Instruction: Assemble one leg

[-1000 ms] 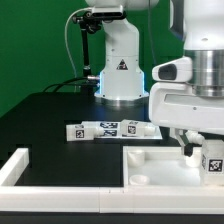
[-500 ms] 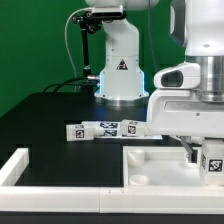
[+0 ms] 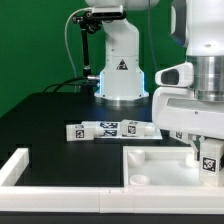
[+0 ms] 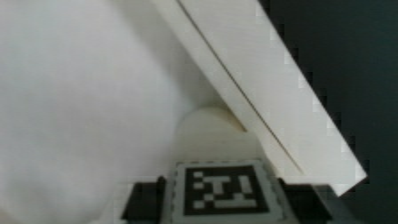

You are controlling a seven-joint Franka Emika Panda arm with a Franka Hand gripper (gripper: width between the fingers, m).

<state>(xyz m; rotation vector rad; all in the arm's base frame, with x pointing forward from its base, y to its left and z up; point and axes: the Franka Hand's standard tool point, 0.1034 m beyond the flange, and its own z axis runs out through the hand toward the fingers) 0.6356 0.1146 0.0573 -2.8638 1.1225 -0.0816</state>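
Note:
My gripper is shut on a leg, a small white peg-block with a black-and-white tag, which stands in a corner of the large white tray-like part at the exterior view's right. In the wrist view the leg sits between the dark fingers, beside a round boss by the tray's raised rim.
The marker board lies on the black table behind the tray. A white L-shaped rail runs along the front left. The white robot base stands at the back.
The gripper with the leg has barely moved over the tray.

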